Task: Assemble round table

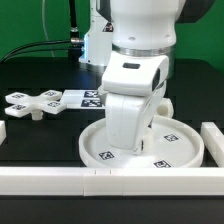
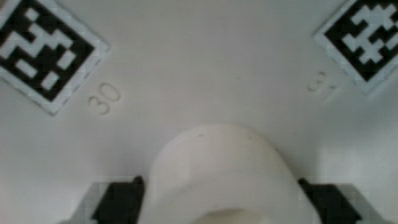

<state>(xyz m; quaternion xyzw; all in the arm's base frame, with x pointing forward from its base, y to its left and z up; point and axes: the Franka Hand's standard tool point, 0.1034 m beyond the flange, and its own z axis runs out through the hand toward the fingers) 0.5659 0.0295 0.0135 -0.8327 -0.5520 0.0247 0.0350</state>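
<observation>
The round disc lies flat on the black table with its tags up, and fills the wrist view. My gripper stands straight down over the disc's middle. In the wrist view my gripper is shut on the white cylindrical post, a dark finger on each side of it, the post being the disc's own hub. In the exterior view my hand hides most of the hub. The cross-shaped foot lies on the table toward the exterior view's left, apart from the disc.
The marker board lies behind the disc. A long white border rail runs along the front, and another stands at the exterior view's right. Black cables hang at the back.
</observation>
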